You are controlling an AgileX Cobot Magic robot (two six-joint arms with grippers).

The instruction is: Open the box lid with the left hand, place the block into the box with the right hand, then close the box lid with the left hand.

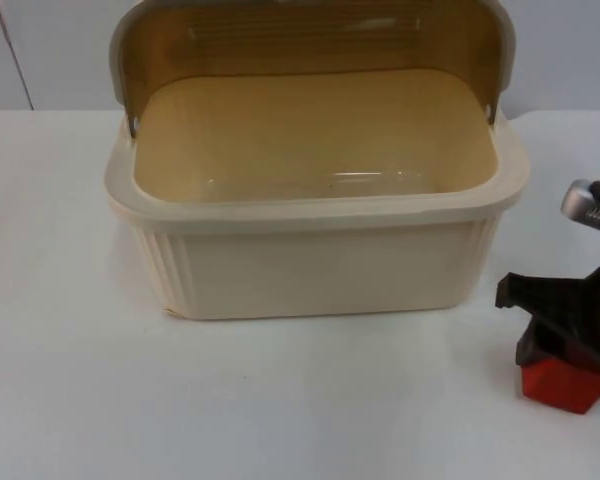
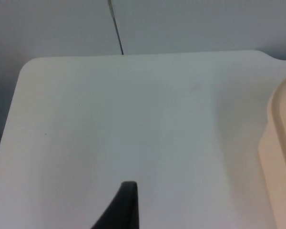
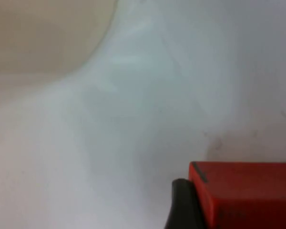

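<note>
Block (image 1: pixel 562 384): red, small, hard-edged; likely light and rigid, smooth faces possibly slippery. Sits on table (image 1: pixel 70 400) at 4 o'clock from box (image 1: pixel 310 270), well apart. Best hold: 2 opposite flat sides.

Right gripper (image 1: pixel 565 350) directly over block, touching it; right wrist view shows black fingertip (image 3: pixel 183 205) against block side. Looks clamped on block.

Lid (image 1: pixel 310 35) already up, box interior bare. Front wall and rim stand between block and opening; needs lift over.

Left gripper waits above table at box's 9 o'clock; 1 fingertip (image 2: pixel 121 207) visible, open or closed: cannot tell.
</note>
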